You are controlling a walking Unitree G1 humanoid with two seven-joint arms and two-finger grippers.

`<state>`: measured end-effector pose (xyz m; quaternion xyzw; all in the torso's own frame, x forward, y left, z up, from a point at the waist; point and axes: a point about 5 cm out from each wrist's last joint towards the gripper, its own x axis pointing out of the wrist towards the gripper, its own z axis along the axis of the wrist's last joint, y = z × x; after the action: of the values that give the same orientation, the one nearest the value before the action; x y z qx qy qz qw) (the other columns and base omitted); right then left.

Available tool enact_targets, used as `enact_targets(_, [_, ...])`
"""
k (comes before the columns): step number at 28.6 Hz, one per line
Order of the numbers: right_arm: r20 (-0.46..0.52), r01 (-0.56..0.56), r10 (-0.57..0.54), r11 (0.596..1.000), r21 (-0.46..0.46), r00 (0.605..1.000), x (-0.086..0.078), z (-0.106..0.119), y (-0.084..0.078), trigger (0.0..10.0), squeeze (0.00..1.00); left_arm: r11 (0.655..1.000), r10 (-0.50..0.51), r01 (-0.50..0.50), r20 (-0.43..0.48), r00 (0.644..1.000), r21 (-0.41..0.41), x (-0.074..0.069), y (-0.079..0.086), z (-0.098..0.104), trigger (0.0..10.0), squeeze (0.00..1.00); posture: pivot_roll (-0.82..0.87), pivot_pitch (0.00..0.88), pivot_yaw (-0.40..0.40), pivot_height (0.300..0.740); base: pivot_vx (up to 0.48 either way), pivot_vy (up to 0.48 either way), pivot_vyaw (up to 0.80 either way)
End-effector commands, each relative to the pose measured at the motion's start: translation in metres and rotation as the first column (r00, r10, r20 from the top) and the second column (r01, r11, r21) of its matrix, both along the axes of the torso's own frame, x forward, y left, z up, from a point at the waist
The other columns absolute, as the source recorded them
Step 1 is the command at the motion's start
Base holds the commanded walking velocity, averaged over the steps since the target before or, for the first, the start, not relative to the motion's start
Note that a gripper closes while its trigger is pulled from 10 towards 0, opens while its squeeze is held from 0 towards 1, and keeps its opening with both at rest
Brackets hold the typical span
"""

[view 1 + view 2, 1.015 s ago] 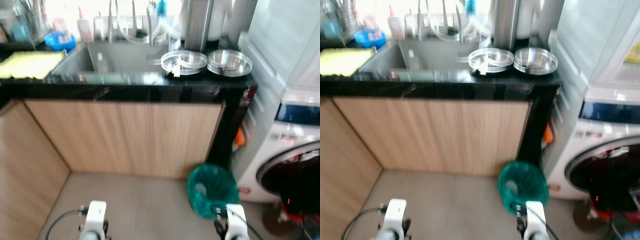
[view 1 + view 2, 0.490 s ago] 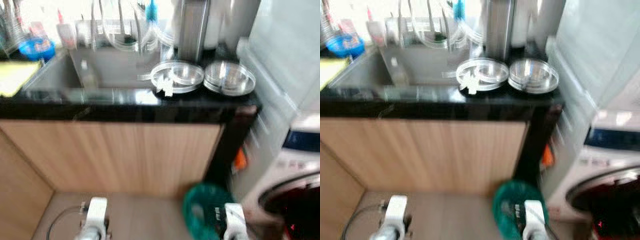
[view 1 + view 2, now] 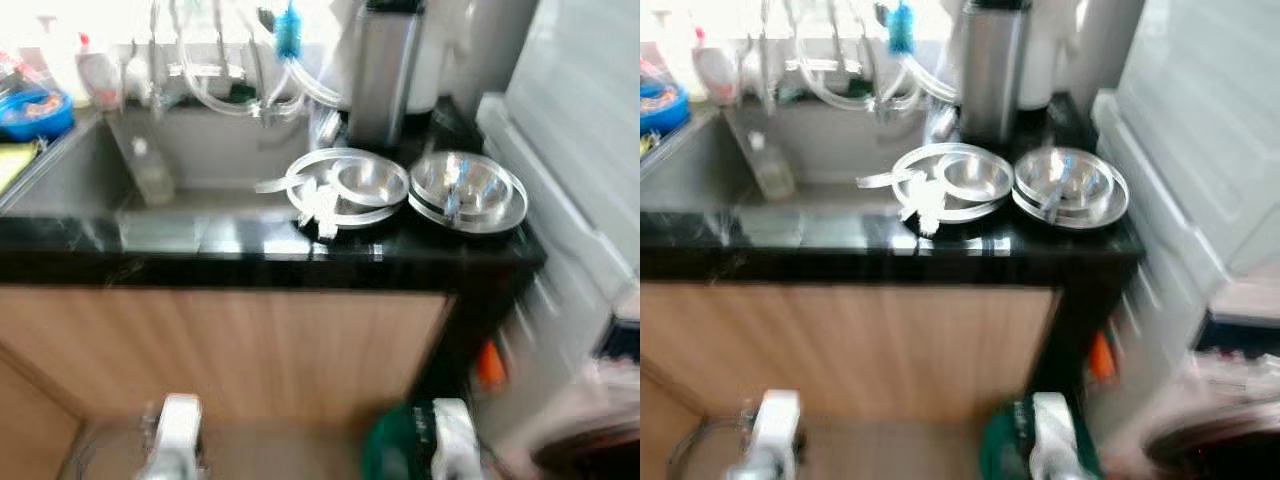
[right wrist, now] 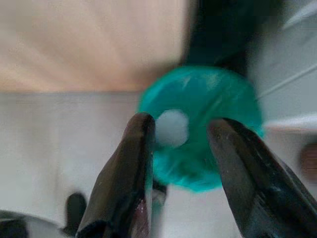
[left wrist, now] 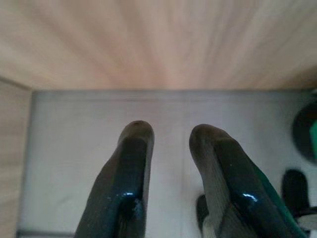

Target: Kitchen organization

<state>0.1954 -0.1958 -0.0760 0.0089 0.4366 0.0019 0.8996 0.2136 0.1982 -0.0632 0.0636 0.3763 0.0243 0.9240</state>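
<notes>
Left eye view, counter: a glossy black counter (image 3: 250, 250) runs across the picture above a light wood cabinet front (image 3: 250, 350); the picture is blurred.
Left eye view, sink: a steel sink (image 3: 130, 180) is sunk into the counter on the left, with clear hoses (image 3: 230, 85) looping over its back edge and a blue bowl (image 3: 30, 105) at the far left.
Left eye view, task things: two shiny steel dishes sit side by side on the counter to the right of the sink, the left dish (image 3: 350, 185) and the right dish (image 3: 468, 190); a tall steel canister (image 3: 385, 70) stands behind them.
Right eye view, room: a white appliance (image 3: 1210, 150) stands against the counter's right end; a green bin (image 3: 1005, 455) sits on the floor below the counter's right end.
Left wrist view: the left gripper (image 5: 168, 134) hangs over grey floor (image 5: 74, 148) before the wood cabinet, its fingers apart and holding nothing.
Right wrist view: the right gripper (image 4: 181, 124) hangs above the green bin, its fingers apart and holding nothing.
</notes>
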Motion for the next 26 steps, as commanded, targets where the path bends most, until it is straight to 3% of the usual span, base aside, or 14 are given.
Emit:
enact_targets(1, [0.003, -0.010, 0.010, 1.000, 0.025, 1.000, 0.0014, -0.0007, 0.0106, 10.0, 0.00, 0.999, 0.012, -0.012, 0.000, 1.000, 0.034, -0.0023, 0.0128, 0.0011, 10.0, 0.00, -0.01, 0.000, 0.002, 0.740, 0.000, 0.000, 0.00])
enact_targets(23, [0.007, 0.004, -0.005, 0.999, 0.034, 1.000, 0.0020, -0.0004, 0.0106, 10.0, 0.00, 1.000, 0.027, -0.027, 0.009, 1.000, 0.001, -0.0020, 0.0106, 0.0011, 10.0, 0.00, -0.01, 0.000, 0.001, 0.740, 0.000, 0.000, 0.00])
enact_targets(26, [0.009, 0.007, -0.007, 0.999, 0.037, 1.000, 0.0023, -0.0002, 0.0109, 10.0, 0.00, 1.000, 0.023, -0.023, 0.008, 1.000, 0.001, -0.0018, 0.0102, 0.0011, 10.0, 0.00, -0.01, 0.000, 0.003, 0.740, 0.000, 0.305, 0.00])
